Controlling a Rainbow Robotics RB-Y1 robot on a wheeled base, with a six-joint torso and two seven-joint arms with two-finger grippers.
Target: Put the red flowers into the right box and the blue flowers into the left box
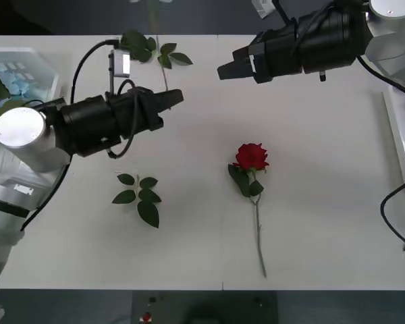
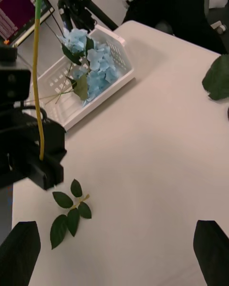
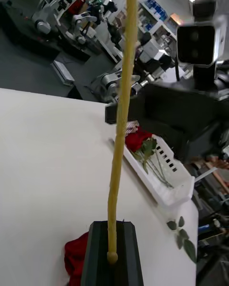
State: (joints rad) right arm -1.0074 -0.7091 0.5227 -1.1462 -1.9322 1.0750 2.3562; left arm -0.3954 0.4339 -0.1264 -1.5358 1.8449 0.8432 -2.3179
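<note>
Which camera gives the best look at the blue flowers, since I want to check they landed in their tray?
The right wrist view: the blue flowers lie in plain sight inside the white slotted tray on the table. The front view catches just a sliver of the blue flowers in that tray at its far left edge. The left wrist view faces the other way.

The left box (image 1: 27,57) runs off the front view's left edge, partly behind the left arm. At the right edge, the right box (image 1: 399,135) shows just a strip. The left tool (image 3: 112,257) hides part of a rose (image 3: 75,260).
</note>
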